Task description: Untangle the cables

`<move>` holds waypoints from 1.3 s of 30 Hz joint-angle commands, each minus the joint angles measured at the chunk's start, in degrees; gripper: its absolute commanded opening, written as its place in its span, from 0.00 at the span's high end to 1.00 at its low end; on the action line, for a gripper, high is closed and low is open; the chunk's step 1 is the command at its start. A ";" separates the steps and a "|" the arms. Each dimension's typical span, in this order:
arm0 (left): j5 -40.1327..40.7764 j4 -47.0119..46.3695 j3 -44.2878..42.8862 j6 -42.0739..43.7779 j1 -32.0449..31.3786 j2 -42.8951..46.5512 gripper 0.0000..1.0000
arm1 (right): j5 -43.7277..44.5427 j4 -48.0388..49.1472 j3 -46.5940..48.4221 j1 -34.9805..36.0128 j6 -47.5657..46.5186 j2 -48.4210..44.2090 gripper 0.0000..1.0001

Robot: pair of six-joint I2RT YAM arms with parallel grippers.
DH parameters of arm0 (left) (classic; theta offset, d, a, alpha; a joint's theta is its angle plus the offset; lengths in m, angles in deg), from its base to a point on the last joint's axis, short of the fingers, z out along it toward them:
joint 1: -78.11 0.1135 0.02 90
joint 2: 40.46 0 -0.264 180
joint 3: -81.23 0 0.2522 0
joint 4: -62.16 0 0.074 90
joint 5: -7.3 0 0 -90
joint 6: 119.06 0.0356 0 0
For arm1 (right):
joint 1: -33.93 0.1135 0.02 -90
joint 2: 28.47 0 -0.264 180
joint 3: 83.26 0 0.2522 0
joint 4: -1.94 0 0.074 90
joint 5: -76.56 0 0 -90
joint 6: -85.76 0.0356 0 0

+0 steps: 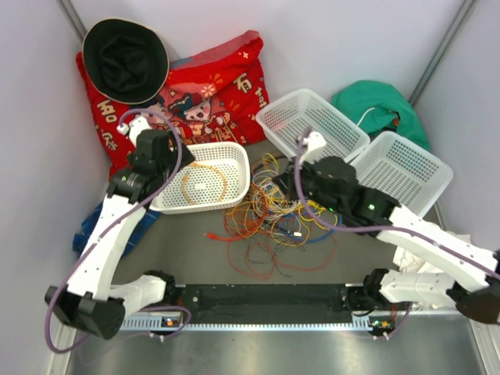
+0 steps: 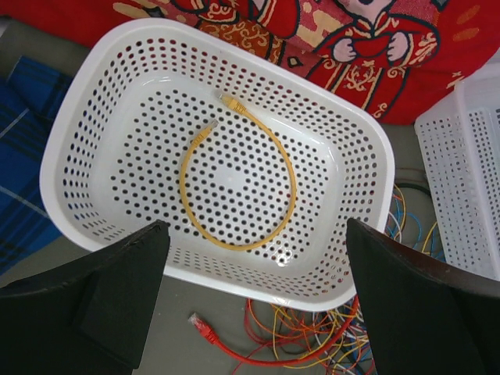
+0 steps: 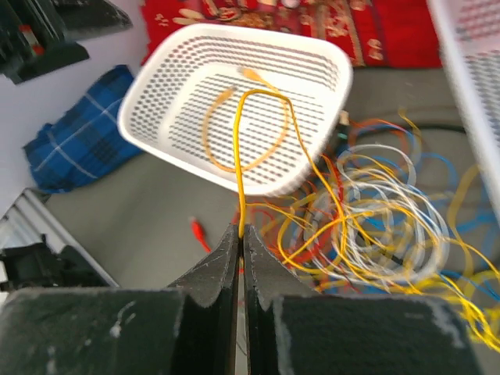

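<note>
Yellow cable [image 3: 241,164] in right jaws: straight outward, hooking back to tangle [image 3: 383,211].

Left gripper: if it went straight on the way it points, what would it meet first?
Likely the floor of the basket, at or beside the yellow cable looped in it; depth is unclear.
</note>
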 commanded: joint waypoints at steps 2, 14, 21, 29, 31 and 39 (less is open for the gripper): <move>0.05 1.63 4.98 -1.60 -0.16 6.93 0.01 | -11.48 12.05 11.62 -0.22 -0.86 10.77 1.00; 0.59 3.05 10.88 -1.95 -0.16 14.24 0.01 | -23.71 10.92 33.86 -5.85 0.81 36.96 1.00; 2.34 3.49 12.64 -2.04 -0.16 15.46 0.01 | -28.64 4.42 46.59 -6.11 0.81 52.86 0.38; 1.91 1.99 13.60 -1.60 -0.16 16.43 0.01 | -21.96 7.22 38.03 -6.11 -0.50 42.54 0.15; 0.25 0.68 14.13 -1.08 -0.16 16.61 0.01 | -19.94 7.92 29.16 -6.11 -1.38 34.75 0.16; -11.88 -5.91 21.24 -2.92 -0.60 15.56 0.02 | -12.56 9.86 -8.35 -5.76 -0.07 16.16 0.23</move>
